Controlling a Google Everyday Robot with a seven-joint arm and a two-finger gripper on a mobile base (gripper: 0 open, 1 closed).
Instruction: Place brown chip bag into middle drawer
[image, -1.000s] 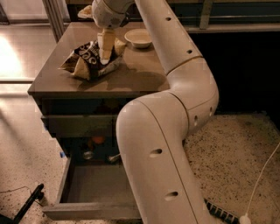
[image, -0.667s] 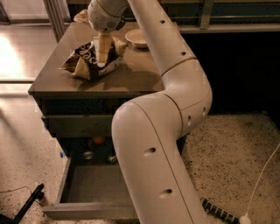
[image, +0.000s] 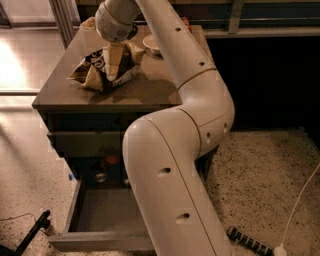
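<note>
The brown chip bag (image: 92, 72) lies crinkled on the left part of the cabinet top (image: 145, 92). My gripper (image: 113, 75) points down at a slant from the wrist and presses into the middle of the bag. Its tip is sunk in the foil, but it is open and holds nothing. Below, the middle drawer (image: 95, 212) stands pulled out, with its flat grey floor showing and its front (image: 95, 242) nearest the camera. My own arm covers the drawer's right half.
A white bowl (image: 151, 44) sits behind the bag on the cabinet top. An orange item (image: 111, 160) shows in the dark opening above the drawer. On the floor lie a black object (image: 32, 231) at left and a white cable (image: 300, 200) at right.
My arm's elbow and forearm have swung left, toward the camera side. The gripper has shifted slightly left on the bag. The bag itself lies where it did.
</note>
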